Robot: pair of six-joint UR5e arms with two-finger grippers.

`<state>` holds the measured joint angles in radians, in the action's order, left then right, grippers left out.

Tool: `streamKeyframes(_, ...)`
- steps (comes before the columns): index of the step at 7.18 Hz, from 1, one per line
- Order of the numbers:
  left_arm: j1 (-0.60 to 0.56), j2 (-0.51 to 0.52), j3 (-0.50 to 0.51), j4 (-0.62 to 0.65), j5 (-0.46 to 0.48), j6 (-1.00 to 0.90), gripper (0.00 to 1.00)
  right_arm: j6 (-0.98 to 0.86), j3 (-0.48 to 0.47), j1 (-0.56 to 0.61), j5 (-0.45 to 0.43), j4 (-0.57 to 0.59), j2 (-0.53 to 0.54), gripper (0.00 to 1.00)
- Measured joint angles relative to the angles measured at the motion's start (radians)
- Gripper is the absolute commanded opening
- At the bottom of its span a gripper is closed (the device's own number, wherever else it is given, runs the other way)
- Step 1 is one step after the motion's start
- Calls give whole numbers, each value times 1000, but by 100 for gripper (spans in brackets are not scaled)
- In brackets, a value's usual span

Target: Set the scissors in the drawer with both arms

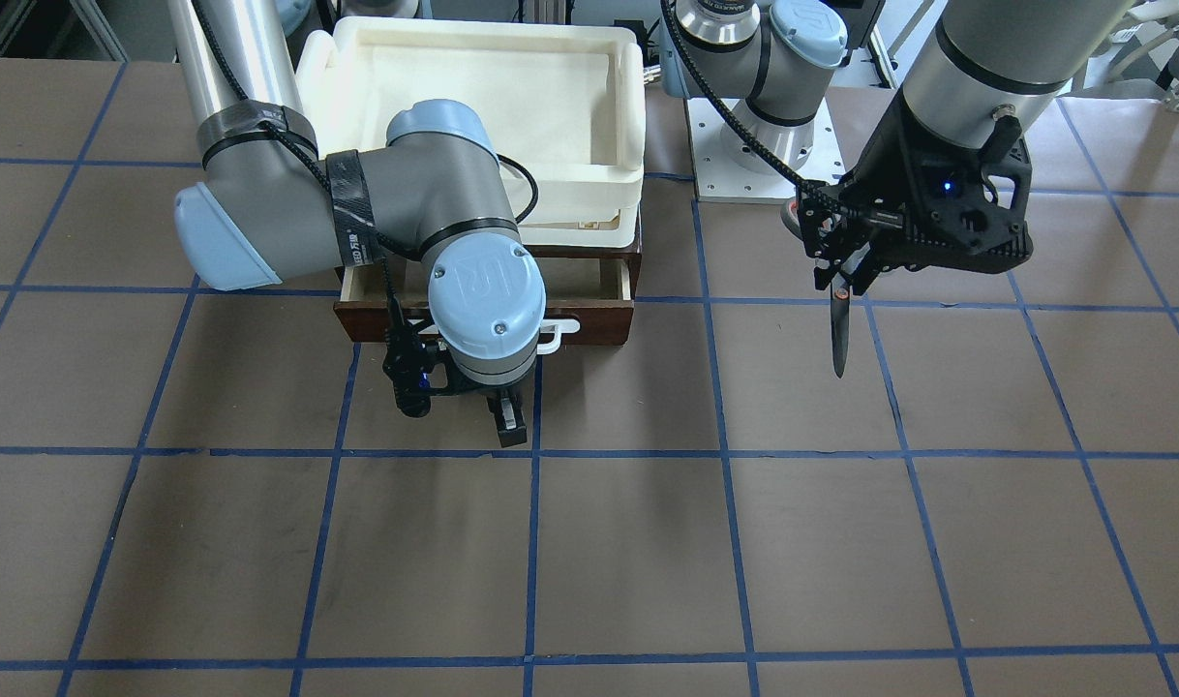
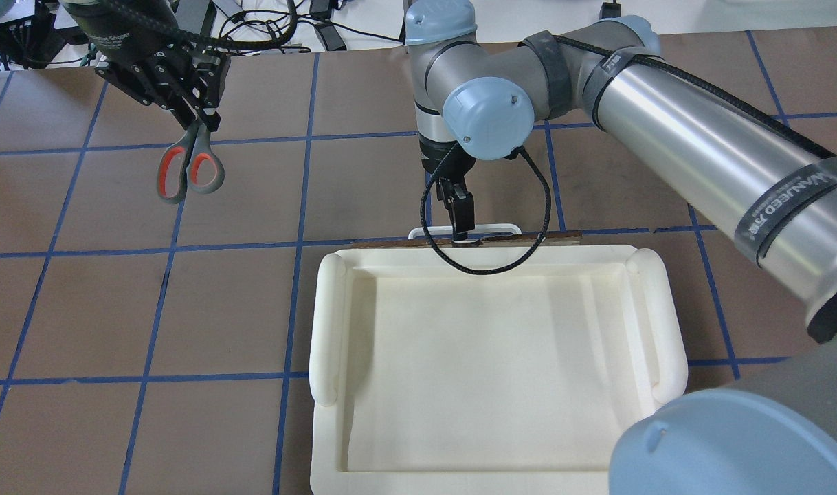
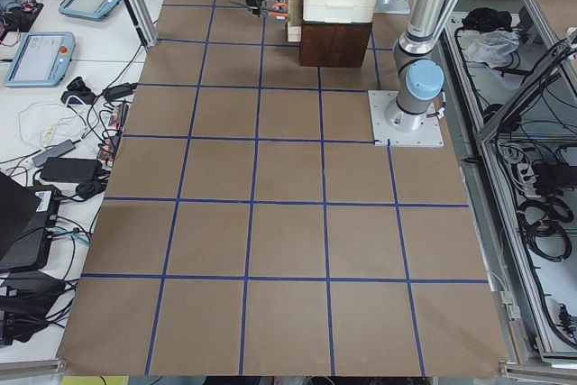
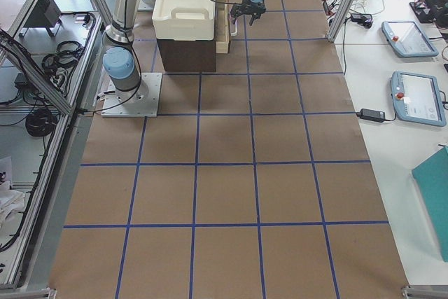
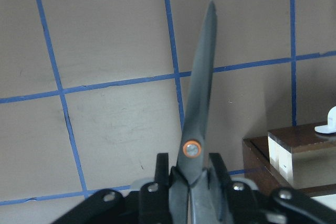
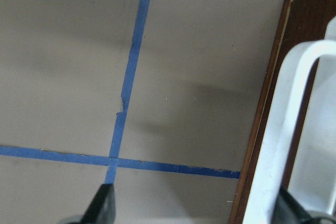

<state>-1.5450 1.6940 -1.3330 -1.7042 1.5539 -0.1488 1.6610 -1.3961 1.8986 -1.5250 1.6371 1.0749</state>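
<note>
In the overhead view's upper left, the left gripper [image 2: 198,122] is clamped near the pivot of the scissors [image 2: 185,168]. It holds them above the table [image 2: 253,309], well apart from the drawer [image 1: 604,324]. The drawer stands part-open at centre, probably to receive them. The right gripper [image 2: 462,220] sits at its handle [image 1: 562,334], jaws spread, gripping nothing.

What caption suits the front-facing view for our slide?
Left pincer grips the scissors above the table; right pincer hovers by the handle of the part-open drawer.
</note>
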Motion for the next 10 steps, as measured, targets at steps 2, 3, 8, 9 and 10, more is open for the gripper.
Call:
streamKeyframes(2,0,-1,0,0,0,1,12,-19,13,-7,-8,2,-5,100)
streamKeyframes(3,0,-1,0,0,0,0,12,-35,21,-15,-19,4,-7,100)
streamKeyframes(8,0,-2,0,0,0,0,12,-60,66,-30,-30,19,-48,100)
streamKeyframes(9,0,-2,0,0,0,0,12,-61,78,-30,-30,20,-56,100)
streamKeyframes(10,0,-2,0,-1,1,0,12,-61,86,-31,-30,20,-59,100)
